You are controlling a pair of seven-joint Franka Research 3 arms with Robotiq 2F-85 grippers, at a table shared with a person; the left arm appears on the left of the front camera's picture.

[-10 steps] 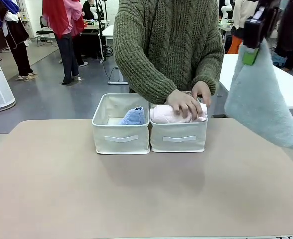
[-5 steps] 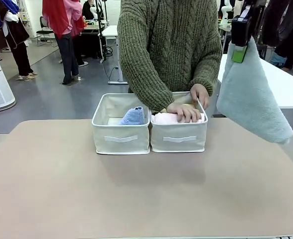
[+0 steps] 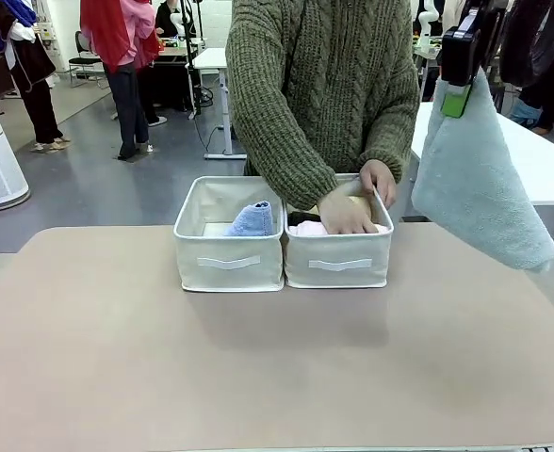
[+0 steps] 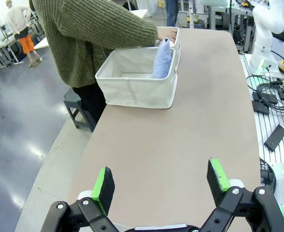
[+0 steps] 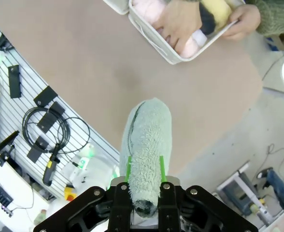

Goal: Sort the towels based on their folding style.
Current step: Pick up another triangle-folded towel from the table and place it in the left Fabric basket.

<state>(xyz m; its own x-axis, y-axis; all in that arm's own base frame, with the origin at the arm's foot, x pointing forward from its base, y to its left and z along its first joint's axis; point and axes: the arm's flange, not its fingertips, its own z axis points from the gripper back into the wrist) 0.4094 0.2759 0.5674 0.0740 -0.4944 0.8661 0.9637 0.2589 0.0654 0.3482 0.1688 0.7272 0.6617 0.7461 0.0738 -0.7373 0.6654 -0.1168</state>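
The left jaws stand spread over bare bench (image 4: pixel 190 121), holding nothing; the lavender-blue cone (image 3: pixel 252 219) stands in the left bin (image 3: pixel 228 264), seemingly the cones' side; a person's hand (image 3: pixel 345 211) packs rolls (image 3: pixel 303 228) into the right bin (image 3: pixel 339 266); the right jaws pinch the pale grey-blue towel (image 3: pixel 480 188) by its tip, hung high, right of both bins.

Ahead of the left tool (image 4: pixel 161 186), off to its left, a smooth grey floor (image 4: pixel 16 121) shines with light. On its right, black cables (image 4: pixel 265 89) lie on a grey ribbed metal strip (image 4: pixel 258 128) beside the flat tan surface (image 4: pixel 180 135). Behind the right tool (image 3: pixel 454 99) stands a long white table (image 3: pixel 550 169). Far to its left, people in red and black clothes (image 3: pixel 117 38) stand near a small white desk (image 3: pixel 211 58).
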